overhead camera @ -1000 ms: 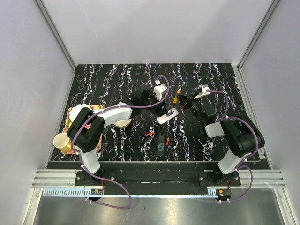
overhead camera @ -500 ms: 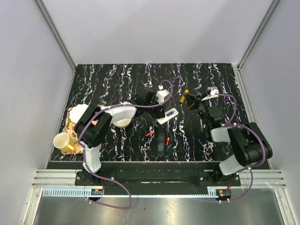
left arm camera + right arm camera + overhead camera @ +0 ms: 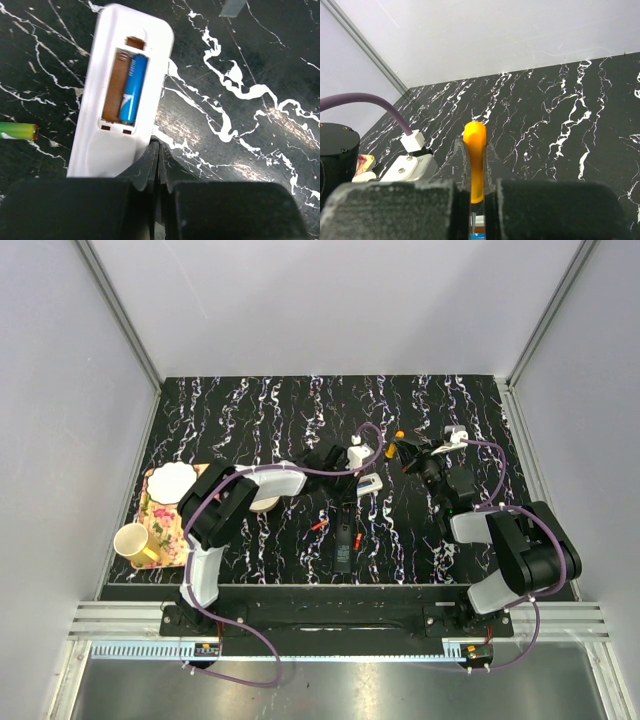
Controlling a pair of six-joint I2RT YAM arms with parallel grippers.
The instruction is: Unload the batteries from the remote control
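Observation:
The white remote control (image 3: 107,145) lies face down on the black marbled table, its battery slot uncovered. A blue battery (image 3: 132,90) sits in the slot's right bay; the left bay shows bare brown. A green battery (image 3: 17,131) lies on the table to the remote's left. My left gripper (image 3: 157,150) is shut with nothing between its fingers, its tips against the remote's lower right edge. From above, the remote (image 3: 371,485) lies just under the left gripper (image 3: 361,476). My right gripper (image 3: 475,150) is shut on an orange stick (image 3: 474,140), held above the table (image 3: 400,437).
A black oblong piece (image 3: 343,546) and two small red bits (image 3: 320,525) lie near the front of the table. At the left stand a yellow cup (image 3: 133,542) and a white dish (image 3: 170,480) on a patterned mat. The left arm's cable (image 3: 365,100) crosses the right wrist view.
My left arm has reached right to the remote and its jaws have closed. The right arm swung back and right with the orange stick, then held still.

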